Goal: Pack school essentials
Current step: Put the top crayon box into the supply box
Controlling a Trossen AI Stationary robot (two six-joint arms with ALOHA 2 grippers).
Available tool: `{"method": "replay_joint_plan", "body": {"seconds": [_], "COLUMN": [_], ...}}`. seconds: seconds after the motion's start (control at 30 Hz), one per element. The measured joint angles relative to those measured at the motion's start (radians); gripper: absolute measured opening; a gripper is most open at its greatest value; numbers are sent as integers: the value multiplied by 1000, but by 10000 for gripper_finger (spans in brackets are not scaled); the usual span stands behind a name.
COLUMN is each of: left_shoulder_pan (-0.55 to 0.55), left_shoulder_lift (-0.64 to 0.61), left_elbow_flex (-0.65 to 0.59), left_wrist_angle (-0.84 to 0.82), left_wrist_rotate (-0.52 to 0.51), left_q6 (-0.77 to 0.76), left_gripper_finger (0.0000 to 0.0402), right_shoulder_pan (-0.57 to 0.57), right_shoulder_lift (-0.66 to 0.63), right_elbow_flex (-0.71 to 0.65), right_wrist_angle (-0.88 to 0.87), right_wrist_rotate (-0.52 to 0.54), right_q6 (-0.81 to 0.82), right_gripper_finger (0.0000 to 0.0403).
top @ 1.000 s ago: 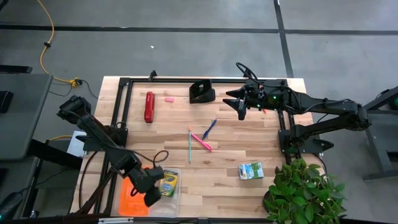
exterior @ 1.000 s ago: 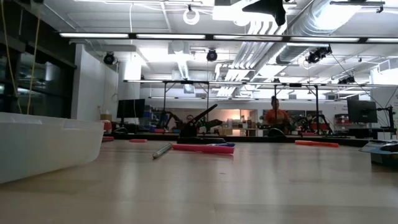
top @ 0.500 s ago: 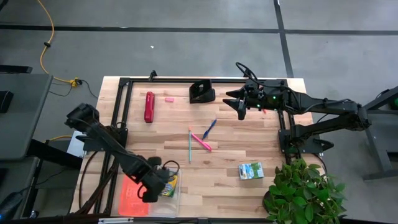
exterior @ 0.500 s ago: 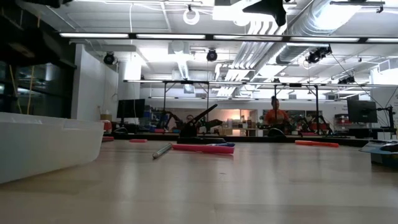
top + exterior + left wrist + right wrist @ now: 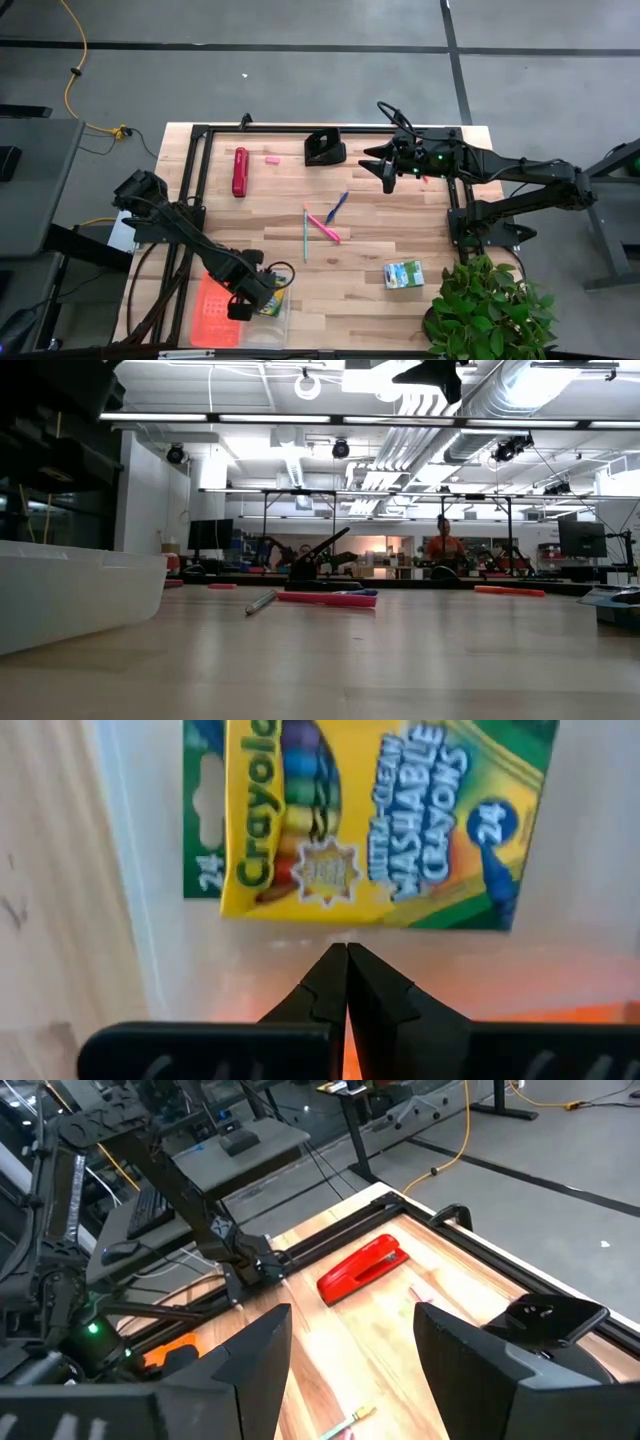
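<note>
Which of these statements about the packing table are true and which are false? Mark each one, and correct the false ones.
1. The crayon box lies inside the clear bin. True.
2. The left tool is open wide. False: its fingers are closed together, above the bin and holding nothing.
3. The green-and-white box is already in the bin. False: it sits on the table near the plant.
4. The right tool is open and empty, at the table's far side. True.
5. The pink pen still lies on the table. True.
</note>
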Motion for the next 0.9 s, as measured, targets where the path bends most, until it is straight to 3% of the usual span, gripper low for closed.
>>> {"method": "replay_joint_plan", "body": {"seconds": [0.43,0.9], "left_shoulder_pan": [-2,-2], "left_shoulder_lift": [50,45], "left_elbow_flex": [1,1], "left_wrist_angle": [77,117], "left_wrist_rotate": [74,12], "left_q6": [47,60], "left_gripper_finger": [0,0], "right_shoulder_pan": [0,0], "right_shoulder_lift": [0,0], "right_elbow_flex": [0,0], "right_wrist_angle": [-11,-12], "right_wrist_rotate": [0,4], "right_q6": [0,8], "right_gripper_finger": [204,204]}}
